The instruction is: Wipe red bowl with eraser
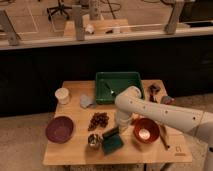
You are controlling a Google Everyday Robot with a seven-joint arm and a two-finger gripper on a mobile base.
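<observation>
The red bowl (pixel 146 131) sits on the wooden table (pixel 75 152) at the front right, glossy inside. My white arm comes in from the right and bends down just left of the bowl. The gripper (pixel 120 130) points down at the table between the red bowl and the green sponge (pixel 113 143). A small flat black bar, the eraser (pixel 110 133), is at the sponge's upper edge, right by the gripper's tip. I cannot tell whether the gripper touches it.
A purple bowl (pixel 59 129) is at the front left. A green tray (pixel 119 86) stands at the back. A white cup (pixel 62 95), a grey cloth (pixel 87 101), grapes (pixel 98 120), a small metal cup (pixel 93 141) and a wooden stick (pixel 163 137) lie around.
</observation>
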